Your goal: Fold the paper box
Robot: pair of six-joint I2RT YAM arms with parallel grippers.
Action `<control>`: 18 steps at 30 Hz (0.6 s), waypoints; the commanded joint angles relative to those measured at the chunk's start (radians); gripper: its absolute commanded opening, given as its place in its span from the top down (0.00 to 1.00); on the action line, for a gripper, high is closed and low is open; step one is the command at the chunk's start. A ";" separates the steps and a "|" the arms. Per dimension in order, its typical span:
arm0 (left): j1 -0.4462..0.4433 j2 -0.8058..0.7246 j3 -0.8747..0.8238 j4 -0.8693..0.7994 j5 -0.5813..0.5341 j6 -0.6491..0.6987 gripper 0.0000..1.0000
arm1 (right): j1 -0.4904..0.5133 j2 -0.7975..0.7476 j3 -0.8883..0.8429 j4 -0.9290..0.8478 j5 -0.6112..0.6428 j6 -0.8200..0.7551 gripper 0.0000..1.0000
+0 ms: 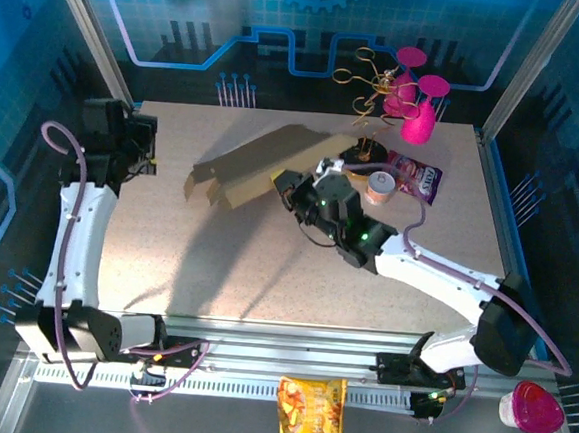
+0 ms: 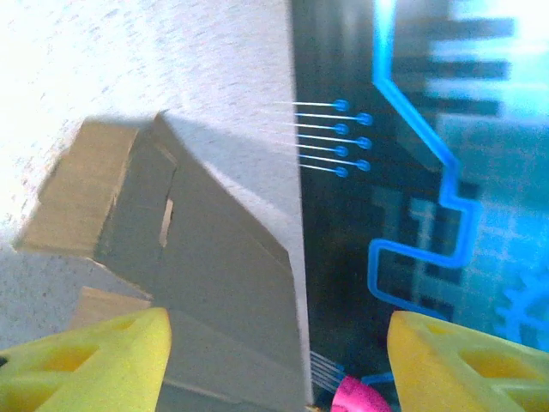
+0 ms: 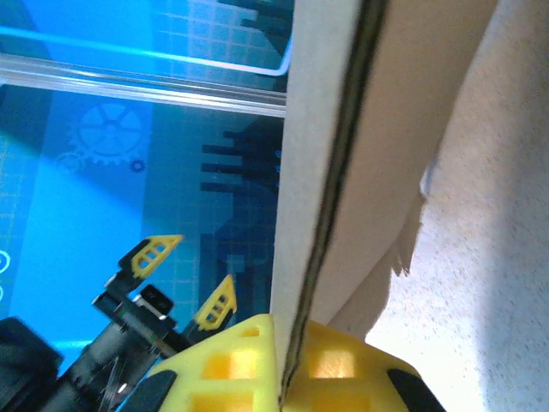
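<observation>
From the overhead camera I see the paper box [image 1: 259,159] just toward 12 o'clock from the middle of the bench [image 1: 215,271], a brown cardboard sheet held slantwise, its flapped end pointing to about 8 o'clock and its far end to about 2 o'clock. The right pincer [image 1: 284,184] sits at the sheet's 4 o'clock edge. On my right wrist camera its yellow fingers [image 3: 232,360] are closed hard on the cardboard, with the board's thin edge running straight up from between them. The left pincer [image 1: 150,151] is out at 9 o'clock of the box, well apart from it and pointing toward it. On my left wrist camera its two yellow fingers [image 2: 94,360] stand wide apart with nothing between them, and the box's flaps [image 2: 81,193] hang above the bench ahead. I can also pick out that open pincer in the distance past the cardboard on the right wrist camera. At about 1 o'clock on the bench stand a gold wire rack [image 1: 372,88] with pink cups [image 1: 419,111], and near them a purple snack packet [image 1: 418,175] and a small tin [image 1: 379,188]. At 6 o'clock, off the bench by the arm bases, lies a yellow bag [image 1: 311,411].
</observation>
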 commanded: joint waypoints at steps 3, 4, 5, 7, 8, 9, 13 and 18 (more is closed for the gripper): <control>-0.129 -0.031 0.134 -0.085 -0.059 0.297 0.39 | -0.044 0.036 0.212 -0.259 -0.093 -0.199 1.00; -0.170 -0.030 0.163 -0.074 -0.054 0.355 0.42 | -0.050 0.052 0.257 -0.290 -0.110 -0.227 1.00; -0.217 -0.031 0.189 -0.065 -0.055 0.425 0.44 | -0.058 0.065 0.297 -0.318 -0.121 -0.247 1.00; -0.319 -0.034 0.230 -0.075 -0.090 0.551 0.45 | -0.068 0.091 0.366 -0.336 -0.138 -0.302 1.00; -0.368 -0.038 0.241 -0.083 -0.106 0.614 0.46 | -0.075 0.107 0.404 -0.349 -0.151 -0.324 1.00; -0.408 -0.041 0.248 -0.097 -0.128 0.662 0.46 | -0.082 0.123 0.441 -0.368 -0.172 -0.341 1.00; -0.551 -0.105 0.205 -0.121 -0.235 0.836 0.44 | -0.097 0.183 0.562 -0.443 -0.212 -0.392 1.00; -0.715 -0.207 0.098 -0.024 -0.330 1.119 0.40 | -0.120 0.222 0.620 -0.479 -0.256 -0.406 1.00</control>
